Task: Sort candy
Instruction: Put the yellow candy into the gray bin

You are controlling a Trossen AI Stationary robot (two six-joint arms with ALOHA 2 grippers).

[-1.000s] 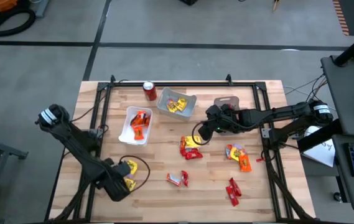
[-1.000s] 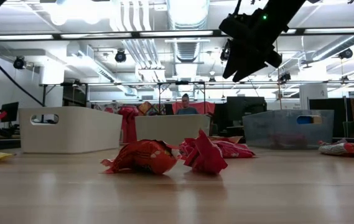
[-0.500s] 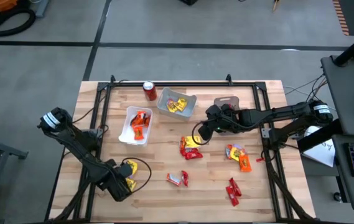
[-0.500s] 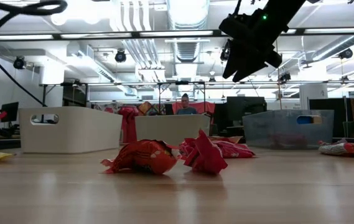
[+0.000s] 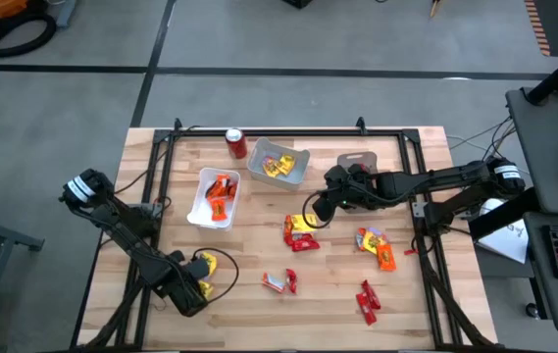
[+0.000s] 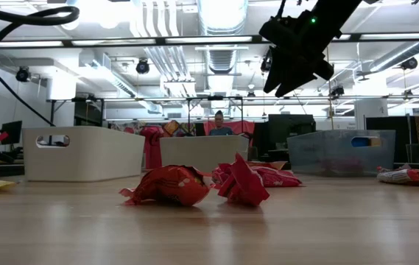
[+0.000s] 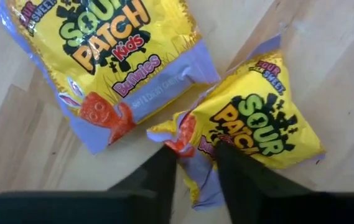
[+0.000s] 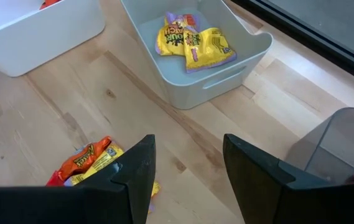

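Observation:
Two yellow Sour Patch candy packs lie at the table's front left. My left gripper (image 5: 198, 286) (image 7: 196, 177) is down on them, its fingers (image 7: 164, 177) shut on the crumpled end of the nearer pack (image 7: 260, 134). The other pack (image 7: 117, 62) lies flat beside it. My right gripper (image 5: 316, 214) (image 8: 186, 180) hangs open and empty above the table's middle, over a pile of red, orange and yellow candy (image 5: 300, 233). More candy lies loose: red pieces (image 5: 280, 282) (image 6: 168, 185), a red pair (image 5: 367, 302), an orange heap (image 5: 377, 245).
A white bin (image 5: 198, 208) holds orange candy, a pale grey bin (image 5: 296, 176) (image 8: 251, 53) holds yellow packs, and a clear bin (image 5: 357, 160) stands beside it. A red soda can (image 5: 235, 143) is at the back. A person (image 6: 220, 124) sits far behind the table.
My left gripper's fingers have drawn together onto the yellow pack, and the left arm has shifted slightly. The right arm has not moved.

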